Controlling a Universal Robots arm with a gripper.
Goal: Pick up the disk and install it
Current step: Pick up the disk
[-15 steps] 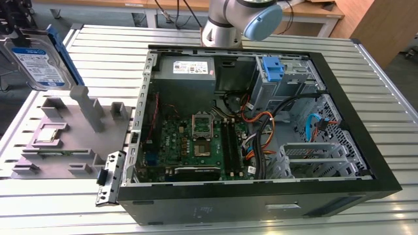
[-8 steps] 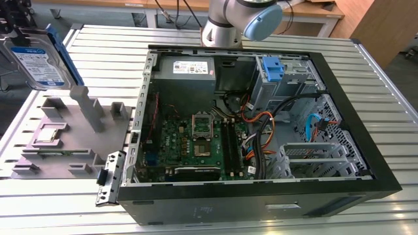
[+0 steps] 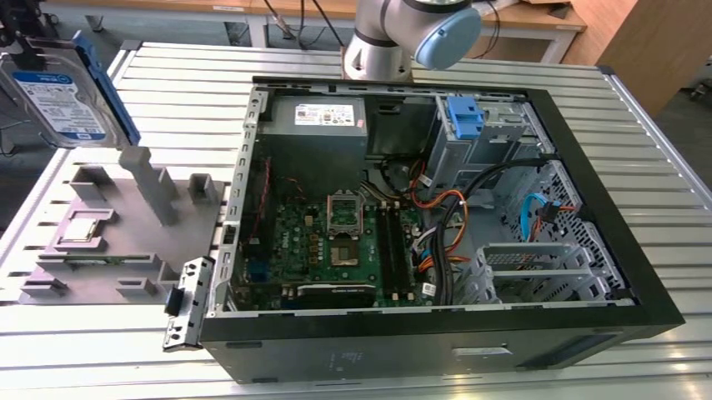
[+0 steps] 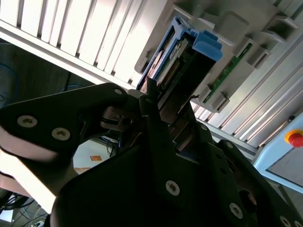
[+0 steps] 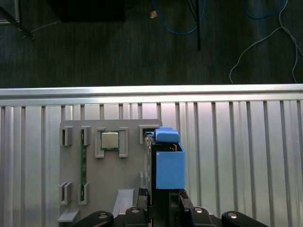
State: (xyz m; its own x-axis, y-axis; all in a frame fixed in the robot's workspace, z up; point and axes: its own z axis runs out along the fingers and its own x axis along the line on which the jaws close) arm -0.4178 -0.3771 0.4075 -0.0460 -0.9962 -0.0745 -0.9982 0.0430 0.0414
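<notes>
Silver with blue rails, the disk (image 3: 58,93) is hanging in the air at the exterior view's left, above the grey fixture tray (image 3: 117,237) and well apart from the open computer case (image 3: 423,346). From where I'm standing, the pick-up part is looking done: the drive is touching neither tray nor table. The install is what's left. Nothing is sitting in the case's drive cage yet apart from a blue caddy (image 3: 464,117) at its far corner.

The gripper (image 4: 168,106) is clamping the disk at one end. In the second wrist view its dark fingers (image 4: 154,118) are pressing narrow against the drive's two faces, and the drive's blue-railed body is sticking out past them towards the tray.
</notes>
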